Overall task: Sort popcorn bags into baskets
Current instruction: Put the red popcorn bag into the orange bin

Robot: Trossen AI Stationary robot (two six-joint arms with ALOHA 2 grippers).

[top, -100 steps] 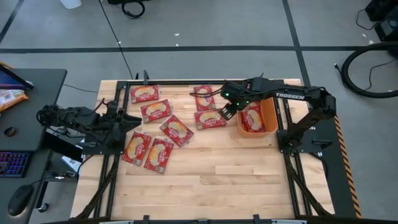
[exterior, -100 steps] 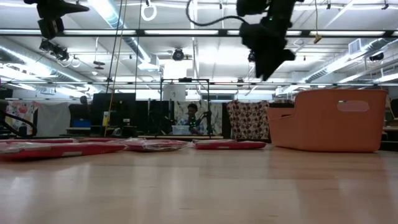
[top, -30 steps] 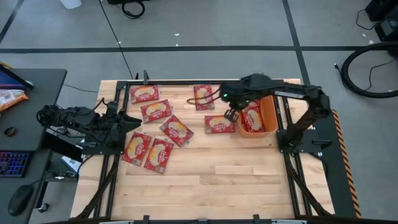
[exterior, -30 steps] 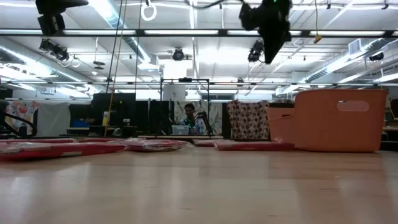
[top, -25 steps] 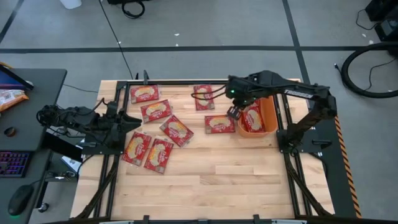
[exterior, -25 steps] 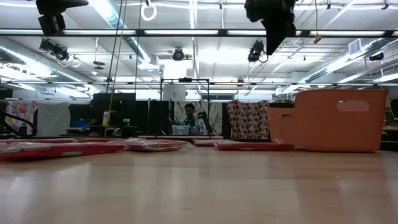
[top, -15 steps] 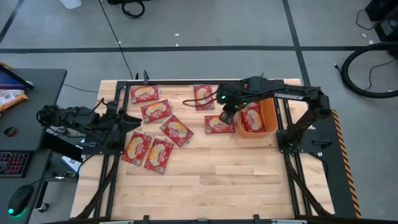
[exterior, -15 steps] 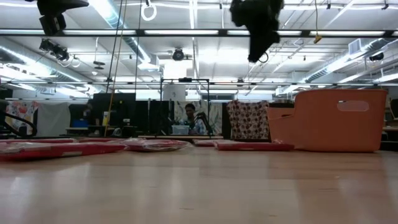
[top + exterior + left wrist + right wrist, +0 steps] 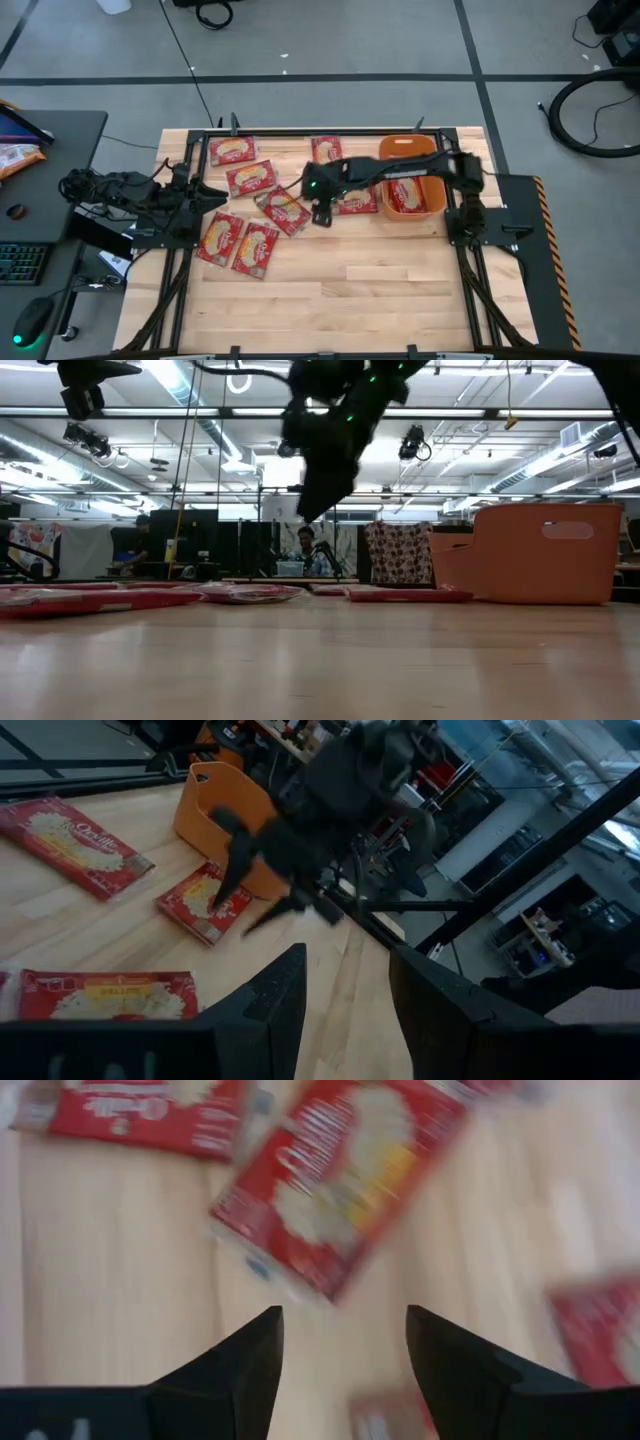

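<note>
Several flat red popcorn bags lie on the wooden table: two by the far-left corner (image 9: 232,150), (image 9: 250,178), one in the middle (image 9: 283,208), two nearer (image 9: 222,237), (image 9: 256,248), one far (image 9: 327,150), and one (image 9: 355,200) beside the orange basket (image 9: 437,185). More bags (image 9: 403,192) lie inside the basket. My right gripper (image 9: 320,214) is open and empty. It hangs well above the table (image 9: 320,485), just right of the middle bag (image 9: 340,1175). My left gripper (image 9: 218,192) waits, open, at the table's left edge.
Black frame rails run along the table's left and right edges. The near half of the table is bare wood (image 9: 340,290). In the left wrist view the right arm (image 9: 300,830) stands before the basket (image 9: 215,800). A desk with a keyboard (image 9: 20,262) stands off to the left.
My right gripper has swung from the basket's left side toward the table's left, over the bag beside the basket, and come down somewhat. It now hangs by the middle bag. The bag beside the basket has moved a little closer to it.
</note>
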